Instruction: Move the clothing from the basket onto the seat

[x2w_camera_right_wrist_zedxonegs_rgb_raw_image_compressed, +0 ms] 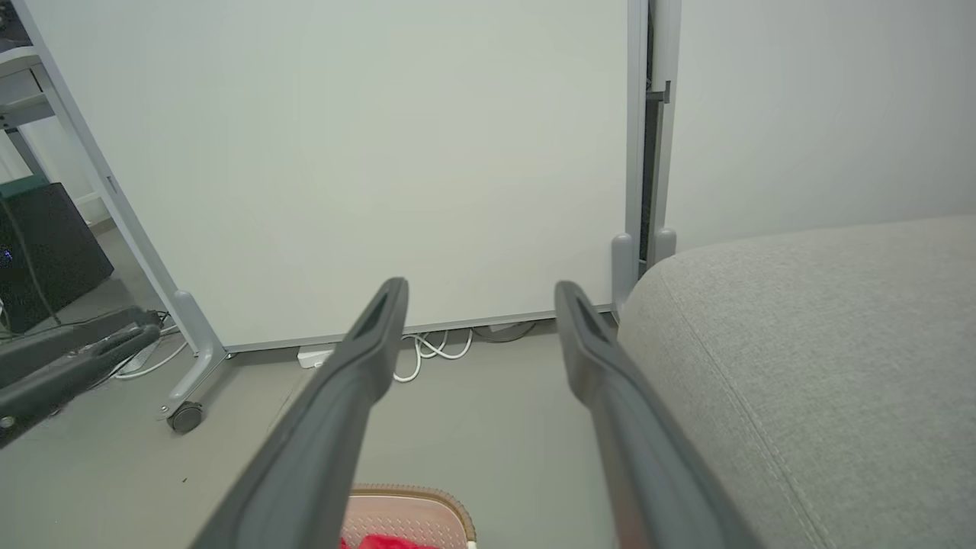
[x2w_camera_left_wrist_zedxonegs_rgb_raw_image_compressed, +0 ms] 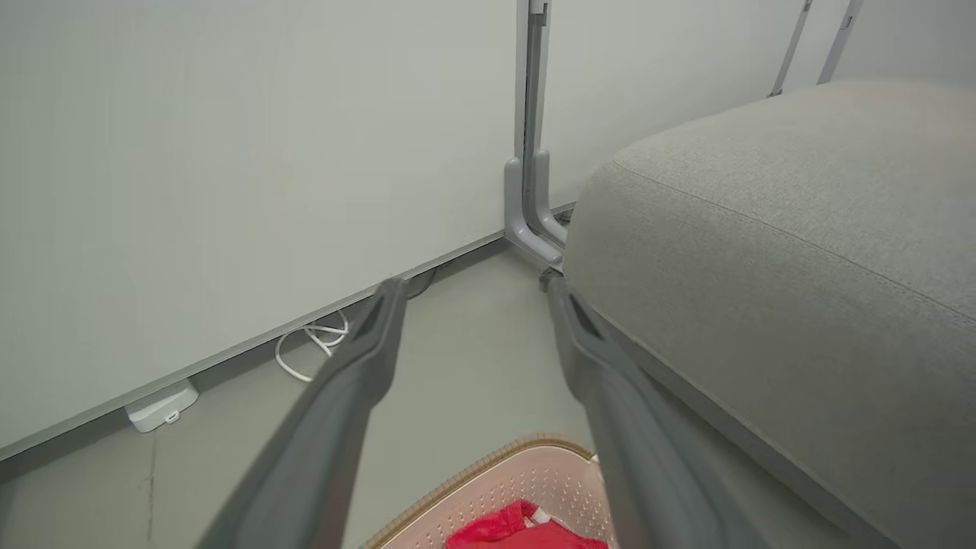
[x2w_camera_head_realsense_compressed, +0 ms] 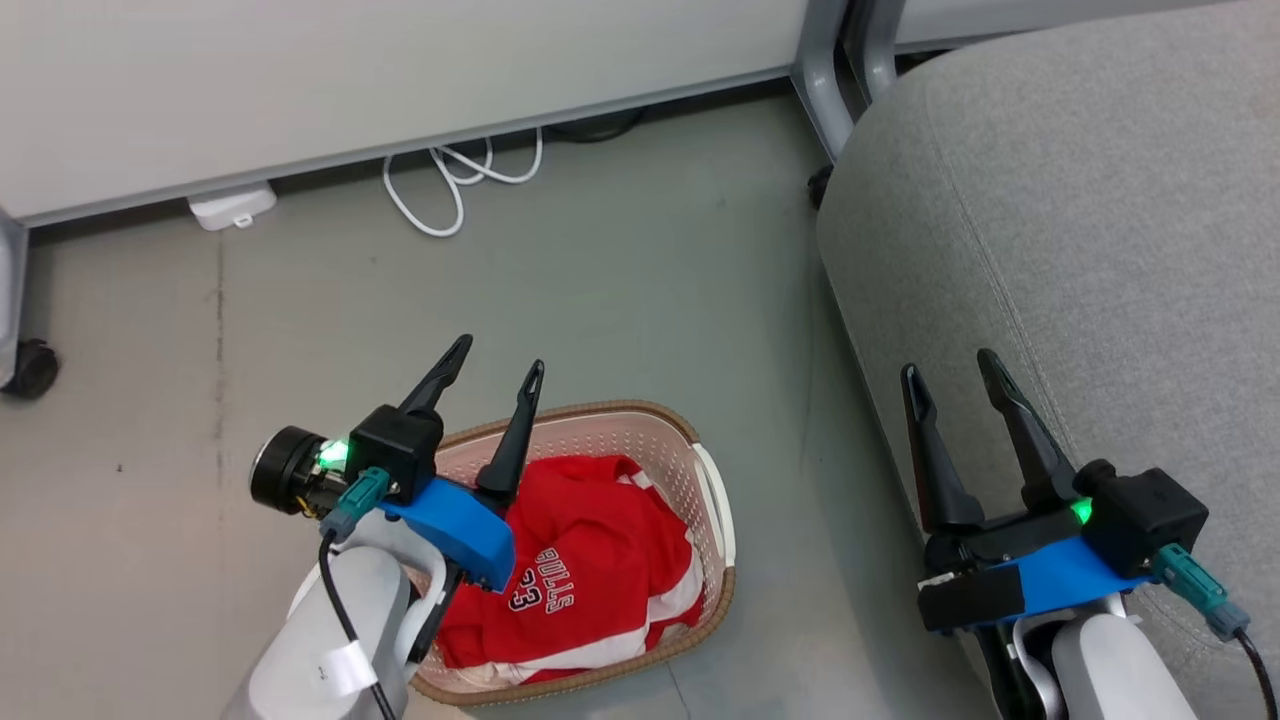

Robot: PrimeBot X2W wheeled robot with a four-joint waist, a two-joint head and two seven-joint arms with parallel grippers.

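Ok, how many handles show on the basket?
1: a white handle on the basket side facing the seat. The left arm covers the opposite rim, so a second may be hidden.

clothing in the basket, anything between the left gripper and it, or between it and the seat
Nothing visible. The open left gripper hangs above the basket, whose red clothing lies uncovered. Between the basket and the seat on the robot's right there is just a strip of floor.
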